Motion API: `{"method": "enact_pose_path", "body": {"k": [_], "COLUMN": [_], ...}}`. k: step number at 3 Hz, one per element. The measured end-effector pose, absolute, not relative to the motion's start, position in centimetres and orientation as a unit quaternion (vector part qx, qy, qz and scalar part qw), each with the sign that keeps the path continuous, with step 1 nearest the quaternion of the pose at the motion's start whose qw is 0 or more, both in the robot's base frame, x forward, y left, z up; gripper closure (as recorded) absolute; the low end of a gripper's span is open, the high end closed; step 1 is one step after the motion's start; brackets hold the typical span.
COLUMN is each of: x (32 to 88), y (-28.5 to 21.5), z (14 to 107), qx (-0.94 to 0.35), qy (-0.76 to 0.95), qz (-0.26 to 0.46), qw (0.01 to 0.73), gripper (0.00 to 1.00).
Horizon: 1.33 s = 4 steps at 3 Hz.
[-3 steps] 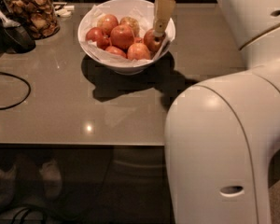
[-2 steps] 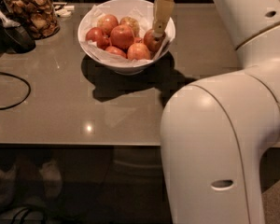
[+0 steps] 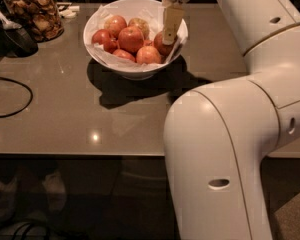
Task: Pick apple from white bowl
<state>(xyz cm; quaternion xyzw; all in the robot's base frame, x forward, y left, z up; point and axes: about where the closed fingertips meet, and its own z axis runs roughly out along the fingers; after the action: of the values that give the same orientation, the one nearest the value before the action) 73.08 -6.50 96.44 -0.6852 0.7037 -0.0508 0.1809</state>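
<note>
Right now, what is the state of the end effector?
The end effector: down in the white bowl, at the apple on its right side; open or closed cannot be told.

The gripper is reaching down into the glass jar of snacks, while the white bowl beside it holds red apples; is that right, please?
Not quite. In the camera view the gripper reaches down into the white bowl, at an apple near its rim, not into the glass jar, which stands apart. The bowl does hold red apples.
</note>
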Motion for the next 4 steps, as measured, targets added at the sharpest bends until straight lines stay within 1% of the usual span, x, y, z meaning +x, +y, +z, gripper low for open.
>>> {"method": "enact_pose_path", "body": {"k": [1, 2, 4], "x": [73.4, 73.7, 74.0], "y": [-6.5, -6.6, -6.5], "z": [95.4, 94.6, 93.6], "qx": [-0.686, -0.686, -0.689], "qy": [0.706, 0.707, 0.706], "qz": [-0.046, -0.041, -0.037], "qw": [0.174, 0.168, 0.161], "gripper": [0.2, 0.22, 0.22]}}
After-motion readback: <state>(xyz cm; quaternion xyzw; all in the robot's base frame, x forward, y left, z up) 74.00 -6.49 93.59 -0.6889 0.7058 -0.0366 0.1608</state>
